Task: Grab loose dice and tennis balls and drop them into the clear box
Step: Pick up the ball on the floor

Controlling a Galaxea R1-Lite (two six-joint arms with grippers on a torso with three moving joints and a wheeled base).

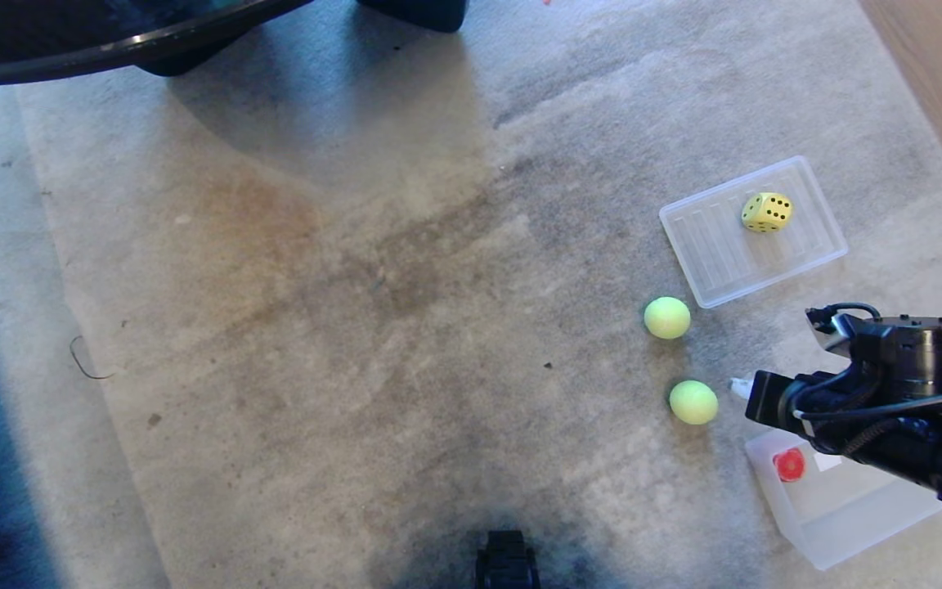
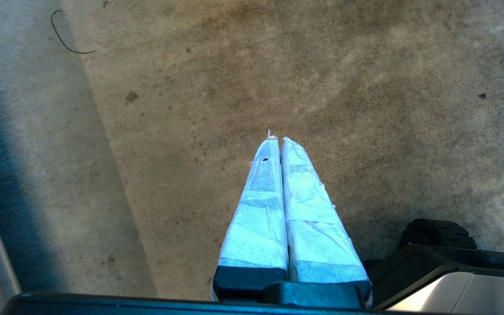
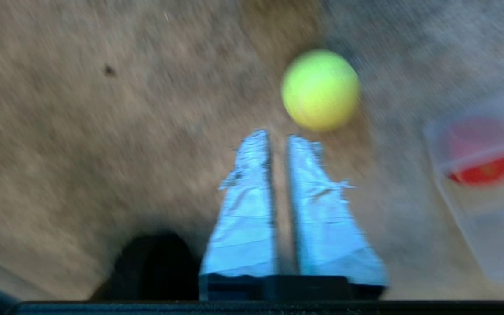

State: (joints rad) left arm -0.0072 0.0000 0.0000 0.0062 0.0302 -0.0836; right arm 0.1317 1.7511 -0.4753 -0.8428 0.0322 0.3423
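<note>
So the right gripper (image 3: pixel 278 135) has its taped fingers (image 3: pixel 243 205) parted just a crack, nothing between them. The nearer tennis ball (image 3: pixel 320 89) sits on the carpet (image 1: pixel 340 327) just past the fingertips, off to one side. The clear box (image 1: pixel 835 511) holds the red die (image 1: pixel 788 465). The left gripper (image 2: pixel 277 141) is pinched closed, empty.

Two fuzzy yellow-green tennis balls (image 1: pixel 667 317) (image 1: pixel 693 402) lay apart on the carpet. A yellow black-dotted die (image 1: pixel 766 212) sat on a ribbed lid. A red die (image 1: pixel 788 465) rested inside the translucent rectangular plastic box (image 1: pixel 847 523).
</note>
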